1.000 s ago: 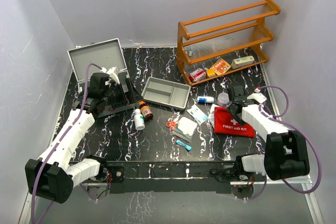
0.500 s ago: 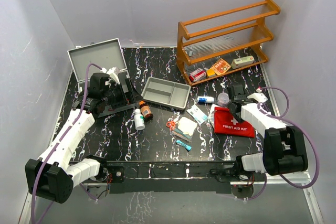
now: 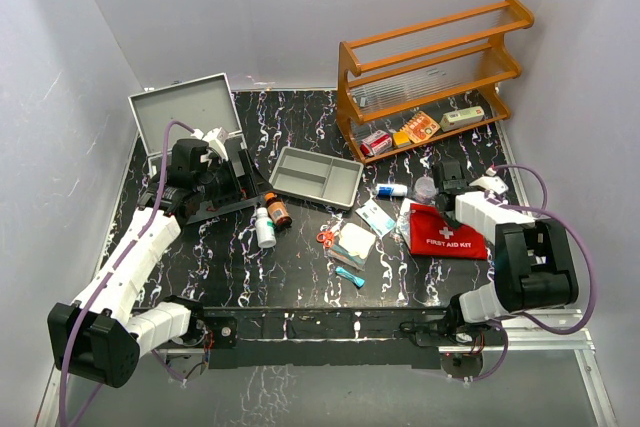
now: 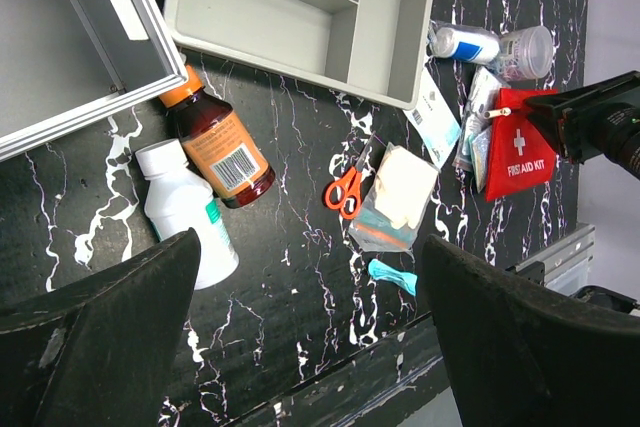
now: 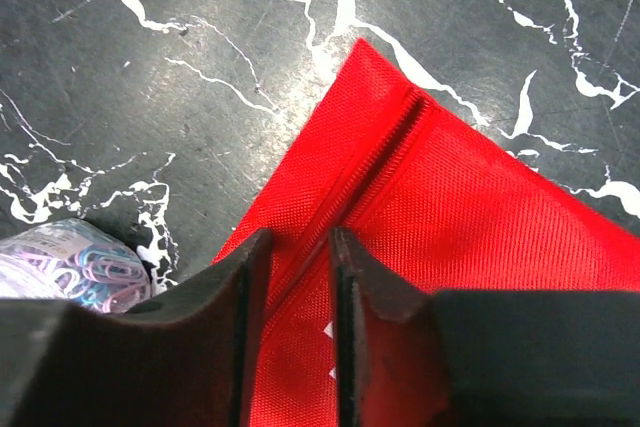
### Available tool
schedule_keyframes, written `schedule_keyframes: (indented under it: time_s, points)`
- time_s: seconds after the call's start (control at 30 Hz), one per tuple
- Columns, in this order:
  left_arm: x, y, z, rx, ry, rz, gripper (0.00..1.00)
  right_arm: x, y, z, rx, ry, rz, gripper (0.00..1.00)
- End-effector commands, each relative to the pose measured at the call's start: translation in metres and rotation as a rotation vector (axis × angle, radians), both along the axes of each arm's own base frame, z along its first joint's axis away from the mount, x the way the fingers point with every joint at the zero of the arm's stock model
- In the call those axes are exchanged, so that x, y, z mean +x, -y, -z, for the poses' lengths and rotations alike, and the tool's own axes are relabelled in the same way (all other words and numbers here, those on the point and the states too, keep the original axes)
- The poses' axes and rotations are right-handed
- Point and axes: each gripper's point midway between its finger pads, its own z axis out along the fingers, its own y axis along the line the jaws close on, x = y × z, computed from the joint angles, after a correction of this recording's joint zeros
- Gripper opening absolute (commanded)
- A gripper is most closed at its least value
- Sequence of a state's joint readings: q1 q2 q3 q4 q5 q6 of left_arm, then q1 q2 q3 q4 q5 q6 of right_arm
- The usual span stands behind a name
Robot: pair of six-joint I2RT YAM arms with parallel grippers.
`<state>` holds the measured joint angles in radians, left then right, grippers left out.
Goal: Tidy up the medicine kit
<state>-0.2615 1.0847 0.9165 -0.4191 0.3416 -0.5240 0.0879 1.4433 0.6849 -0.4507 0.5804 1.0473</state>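
Medicine kit: we find the medicine kit [image 3: 180,112] at the far left of the worktop [image 3: 230,267], lid raised.
Left tool: the left tool [image 4: 308,257] is spread wide, holds nothing, and hovers just beside the kit.
Right tool: the right tool [image 5: 298,247] has its jaws drawn close astride the zip seam of the red pouch [image 5: 450,227]. We cannot tell whether they pinch the fabric.
Done: we judge little. The divided tray [image 3: 315,177] sits bare outside the kit.
Left to do: the brown bottle [image 3: 277,210], white bottle [image 3: 264,228], scissors [image 3: 326,238], packets and pouch lie loose. More items rest on the wooden rack [image 3: 430,67].
Hidden: the left arm [image 3: 130,257] covers the kit's base, so we cannot see its contents.
Hard to read: the small packets, and the clear jar [image 5: 60,262], which is cut off.
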Motion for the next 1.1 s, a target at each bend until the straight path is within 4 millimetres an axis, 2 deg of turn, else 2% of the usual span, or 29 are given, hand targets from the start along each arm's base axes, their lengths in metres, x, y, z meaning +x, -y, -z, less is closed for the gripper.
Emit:
schedule_keyframes:
  time_s: [0.0, 0.13, 0.37, 0.53, 0.67, 0.73, 0.77, 0.9, 0.97, 1.07]
  points:
    - [-0.003, 0.004, -0.012, -0.024, 0.024, 0.028, 0.91, 0.027, 0.005, -0.022, -0.03, 0.094, -0.011, 0.2]
    - [-0.008, 0.011, -0.014, -0.057, 0.03, 0.075, 0.91, 0.028, 0.003, -0.031, -0.026, 0.112, -0.048, 0.0]
    - [-0.015, 0.025, -0.018, -0.129, 0.029, 0.143, 0.91, 0.023, -0.002, -0.059, -0.017, 0.16, -0.115, 0.0]
    - [-0.018, 0.034, -0.015, -0.171, 0.009, 0.174, 0.9, 0.018, -0.015, -0.078, 0.03, 0.197, -0.193, 0.0]
    - [-0.019, 0.042, -0.013, -0.191, 0.003, 0.191, 0.9, 0.012, -0.021, -0.082, 0.046, 0.199, -0.251, 0.0]
    - [-0.019, 0.045, -0.012, -0.191, 0.001, 0.197, 0.9, 0.01, -0.018, -0.079, 0.04, 0.192, -0.225, 0.0]
    - [-0.018, 0.046, -0.011, -0.191, 0.0, 0.198, 0.9, 0.01, -0.017, -0.076, 0.038, 0.183, -0.212, 0.1]
    - [-0.019, 0.048, -0.011, -0.192, -0.004, 0.201, 0.9, 0.016, -0.016, -0.06, 0.08, 0.172, -0.124, 0.35]
    - [-0.019, 0.049, -0.011, -0.194, -0.005, 0.203, 0.9, 0.02, -0.015, -0.05, 0.099, 0.16, -0.093, 0.39]
    - [-0.02, 0.049, -0.011, -0.193, -0.007, 0.202, 0.9, 0.025, -0.01, -0.041, 0.108, 0.154, -0.045, 0.38]
